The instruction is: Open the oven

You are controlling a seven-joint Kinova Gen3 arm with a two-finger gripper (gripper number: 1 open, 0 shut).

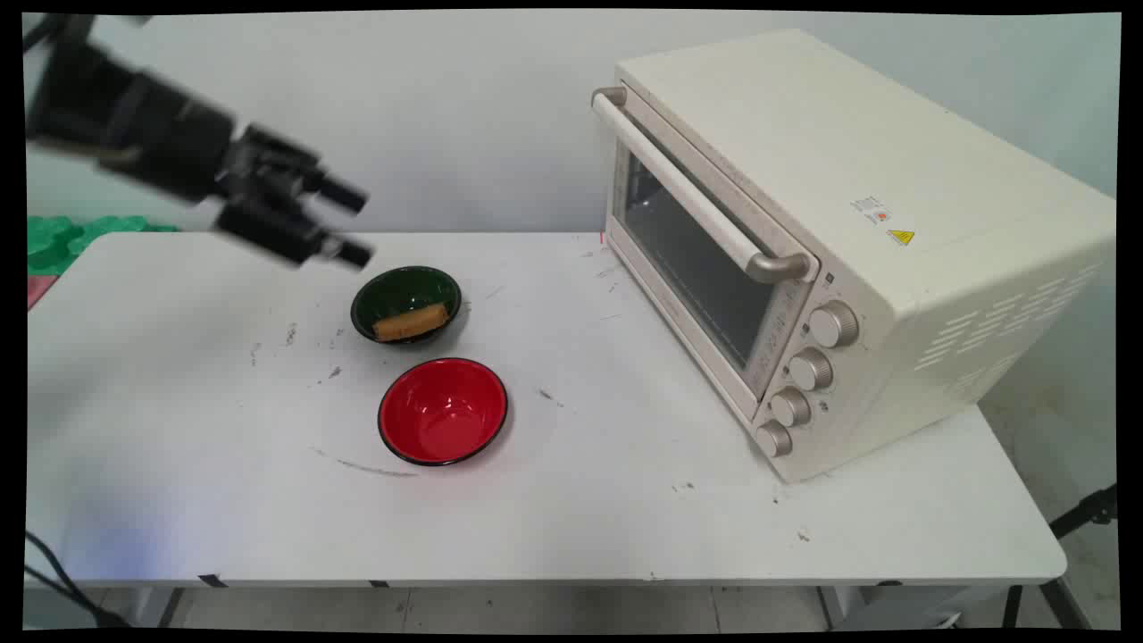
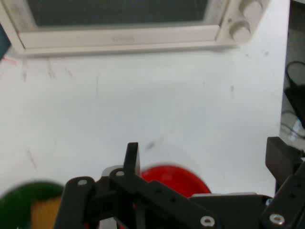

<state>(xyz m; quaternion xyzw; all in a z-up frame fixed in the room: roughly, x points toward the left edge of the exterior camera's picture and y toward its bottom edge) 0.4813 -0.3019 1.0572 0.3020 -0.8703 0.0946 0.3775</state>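
My black gripper (image 1: 357, 225) hangs above the table's back left, open, with nothing between its fingers (image 1: 344, 195). Just below and to the right of it stands a dark green bowl (image 1: 406, 304) holding a tan roll-shaped piece of food (image 1: 411, 321). An empty red bowl (image 1: 443, 411) sits in front of the green one. In the hand view the gripper (image 2: 205, 148) points toward the oven, the red bowl (image 2: 174, 179) shows behind the linkage, and the green bowl (image 2: 24, 202) with the food (image 2: 45, 212) is at the bottom left.
A cream toaster oven (image 1: 804, 223) with its glass door (image 1: 692, 259) shut stands on the right of the white table (image 1: 223, 446); its knobs (image 1: 811, 368) face left, toward the bowls. Green foam pieces (image 1: 62, 237) lie beyond the table's left rear edge.
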